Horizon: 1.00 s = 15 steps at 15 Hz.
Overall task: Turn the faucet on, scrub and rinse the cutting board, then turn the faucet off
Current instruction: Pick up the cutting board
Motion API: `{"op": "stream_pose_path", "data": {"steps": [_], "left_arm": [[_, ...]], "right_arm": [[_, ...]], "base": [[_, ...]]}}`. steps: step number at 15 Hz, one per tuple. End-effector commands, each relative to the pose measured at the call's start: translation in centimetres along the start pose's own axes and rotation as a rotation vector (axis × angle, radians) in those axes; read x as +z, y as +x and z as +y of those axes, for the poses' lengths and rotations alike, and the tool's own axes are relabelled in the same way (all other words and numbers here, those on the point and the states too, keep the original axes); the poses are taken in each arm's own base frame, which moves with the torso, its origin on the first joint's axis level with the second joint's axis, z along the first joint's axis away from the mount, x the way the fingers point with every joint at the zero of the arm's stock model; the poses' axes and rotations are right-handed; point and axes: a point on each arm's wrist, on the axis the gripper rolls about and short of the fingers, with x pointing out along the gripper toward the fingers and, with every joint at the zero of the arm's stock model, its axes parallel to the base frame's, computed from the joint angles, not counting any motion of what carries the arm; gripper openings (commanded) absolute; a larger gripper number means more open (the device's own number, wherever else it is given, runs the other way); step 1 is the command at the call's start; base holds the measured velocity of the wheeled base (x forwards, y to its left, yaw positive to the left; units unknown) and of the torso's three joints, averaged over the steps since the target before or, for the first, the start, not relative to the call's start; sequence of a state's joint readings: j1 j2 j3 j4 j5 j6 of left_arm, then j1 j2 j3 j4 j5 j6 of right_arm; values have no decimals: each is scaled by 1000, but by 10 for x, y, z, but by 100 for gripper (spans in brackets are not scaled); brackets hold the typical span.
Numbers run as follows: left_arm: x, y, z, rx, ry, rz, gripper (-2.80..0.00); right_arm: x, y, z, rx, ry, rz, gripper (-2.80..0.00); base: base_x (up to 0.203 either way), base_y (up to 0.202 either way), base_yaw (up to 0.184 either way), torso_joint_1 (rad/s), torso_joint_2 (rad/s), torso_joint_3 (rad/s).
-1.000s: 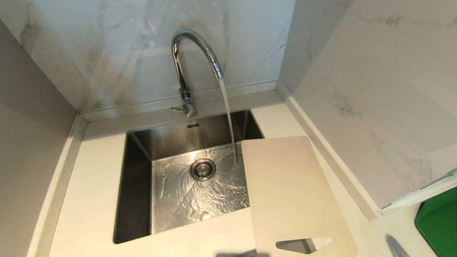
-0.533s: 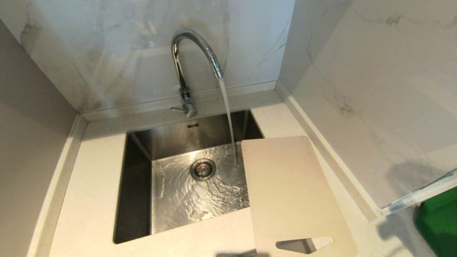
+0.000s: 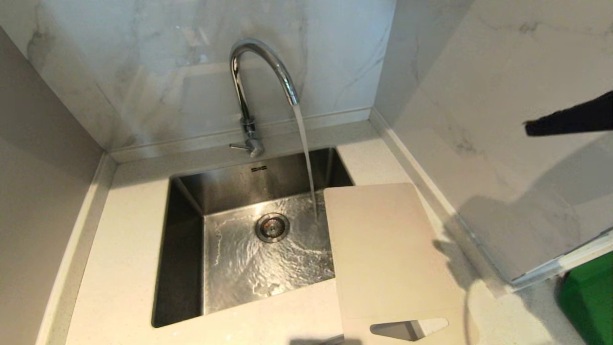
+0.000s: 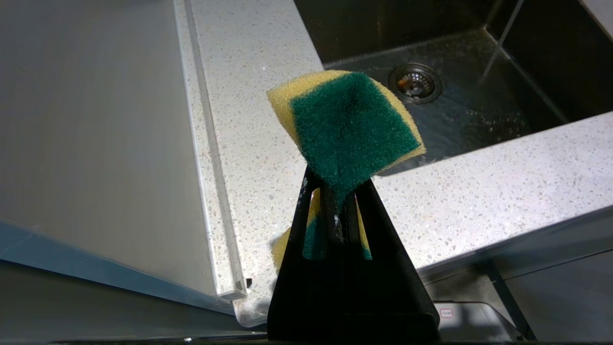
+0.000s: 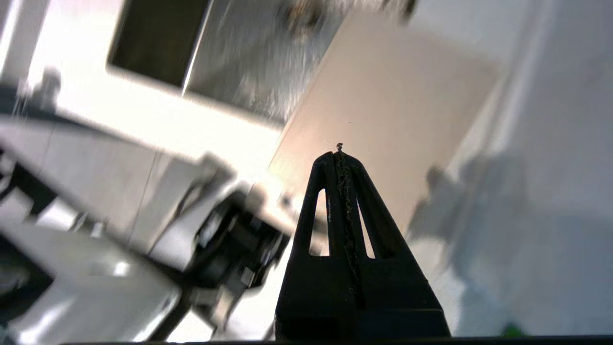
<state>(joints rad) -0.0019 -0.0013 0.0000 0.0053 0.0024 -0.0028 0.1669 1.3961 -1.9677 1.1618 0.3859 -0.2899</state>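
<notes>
The chrome faucet (image 3: 249, 86) stands behind the steel sink (image 3: 182, 249), and water streams from its spout into the basin. The beige cutting board (image 3: 388, 254) lies flat on the counter at the sink's right, one corner over the basin, its handle cutout nearest me. My right gripper (image 3: 529, 128) comes in high from the right edge, shut and empty, well above the board (image 5: 397, 110). My left gripper (image 4: 335, 184) is shut on a green-and-yellow sponge (image 4: 347, 127), held over the counter's near edge; it is outside the head view.
Marble walls close in the counter at the back and right. A green object (image 3: 589, 302) sits at the far right on the counter (image 3: 119, 268). The sink drain (image 3: 272, 227) lies mid-basin under rippling water.
My right gripper has swung into the head view at the right edge; its shadow has spread over the right wall and the board's right side. Board, faucet and stream are unchanged.
</notes>
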Motion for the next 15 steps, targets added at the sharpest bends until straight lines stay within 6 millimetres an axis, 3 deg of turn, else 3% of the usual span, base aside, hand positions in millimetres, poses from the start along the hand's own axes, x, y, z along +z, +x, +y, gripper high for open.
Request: {"op": "stream_pose_path", "data": {"steps": [1,4,5,9,12,15], "left_arm": [[-1,0,0,0,0,3,-280],[-1,0,0,1,0,2,-280],[-1,0,0,1,0,2,-280],[-1,0,0,0,0,2,-280],[-1,0,0,0,0,2,-280],[-1,0,0,1,0,2,-280]], "right_arm": [[-8,40,-2,96,24,199,-280],[-33,73,6,162,15,394,-280],[-43,87,8,174,10,445,0],[-68,145,1,92,-28,508,0],[-77,156,0,105,-25,533,0],[-83,158,0,234,54,518,0]], "base": [[0,0,0,0,0,0],[0,0,0,0,0,0],[0,0,0,0,0,0],[0,0,0,0,0,0],[0,0,0,0,0,0],[0,0,0,0,0,0]]}}
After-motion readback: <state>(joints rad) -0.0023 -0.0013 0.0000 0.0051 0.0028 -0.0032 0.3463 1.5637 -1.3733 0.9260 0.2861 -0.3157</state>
